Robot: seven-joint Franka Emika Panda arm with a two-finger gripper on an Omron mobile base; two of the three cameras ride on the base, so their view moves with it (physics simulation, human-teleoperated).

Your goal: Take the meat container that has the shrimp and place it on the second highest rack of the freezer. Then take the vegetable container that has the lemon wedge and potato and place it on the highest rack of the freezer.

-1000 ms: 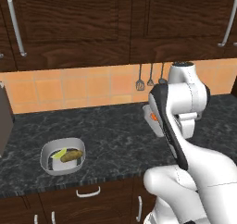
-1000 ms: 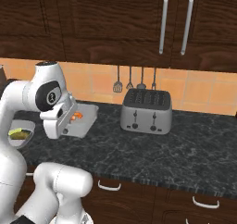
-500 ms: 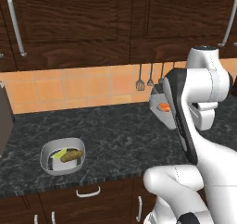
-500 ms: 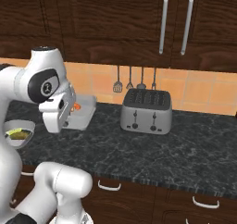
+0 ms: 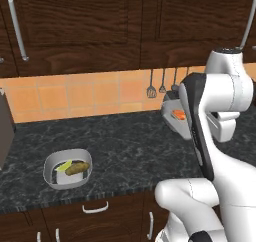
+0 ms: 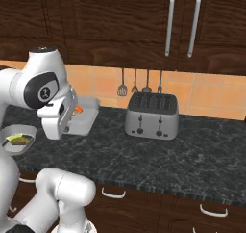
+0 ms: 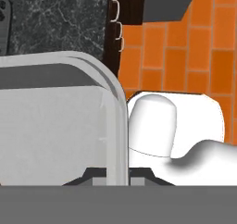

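Pincer (image 7: 116, 179) grips one meat container (image 7: 55, 121) (one shrimp (image 5: 178, 115))

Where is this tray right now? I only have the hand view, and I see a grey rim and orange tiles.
Observer: The meat container is lifted clear of the counter, tilted, in the shut end effector.
Operator: Is the shrimp in it?
Observer: Yes, the shrimp lies inside the tray.
Operator: And the other container?
Observer: The vegetable container sits on the counter to the arm's left, with the potato and the lemon wedge in it.
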